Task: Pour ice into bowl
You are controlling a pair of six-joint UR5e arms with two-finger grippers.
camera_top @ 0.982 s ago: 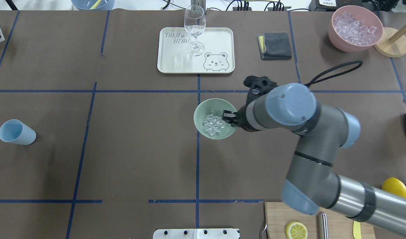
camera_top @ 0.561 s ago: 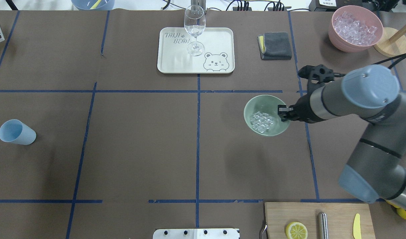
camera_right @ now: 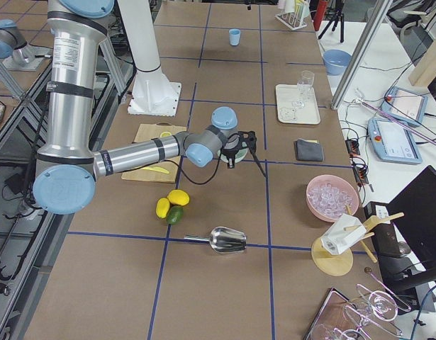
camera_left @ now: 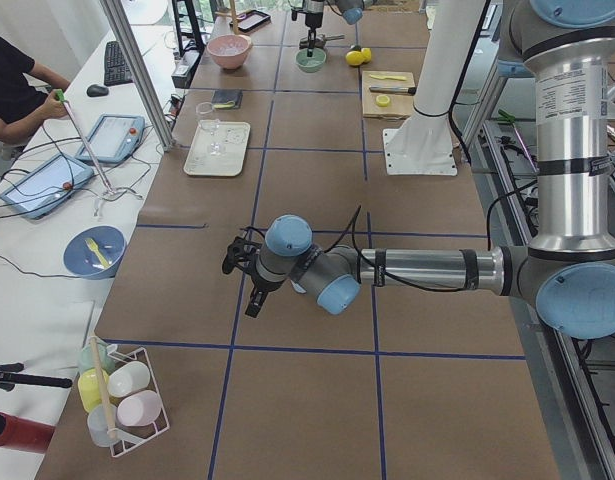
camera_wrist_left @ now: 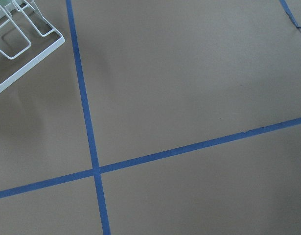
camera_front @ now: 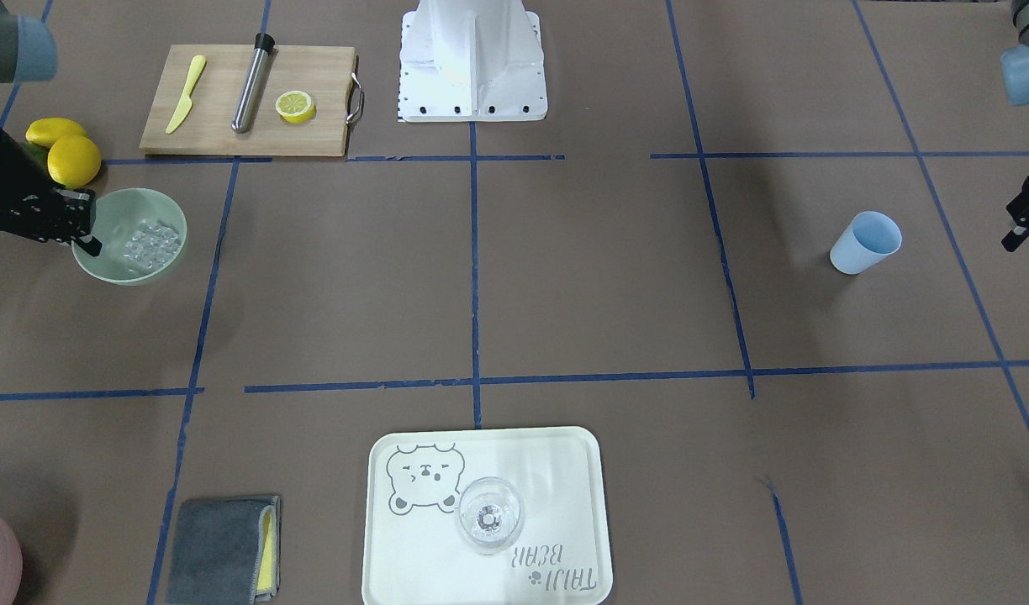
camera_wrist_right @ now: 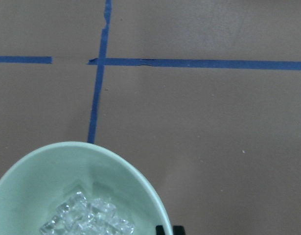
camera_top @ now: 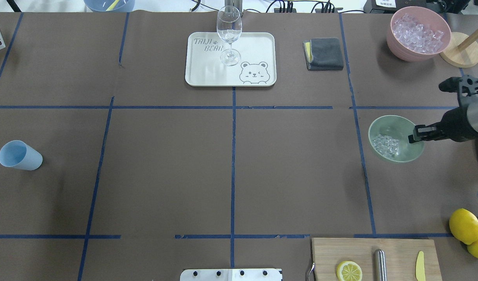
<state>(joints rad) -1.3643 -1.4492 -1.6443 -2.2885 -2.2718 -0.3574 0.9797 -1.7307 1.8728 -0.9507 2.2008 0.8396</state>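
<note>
"Ice (camera_top: 384, 143), where is it lying?"

"It is sitting heaped in the mint bowl (camera_top: 391, 125), toward the side away from my right jaws, which are clenching the bowl's rim at its right-hand edge, out at the right end of the worktop (camera_top: 301, 175)."

"And the left jaws?"

"They are hanging well apart, past the blue cup (camera_top: 19, 155); I cannot tell if they are parted. So I am judging the right arm (camera_top: 466, 121) the nearer one."
</note>
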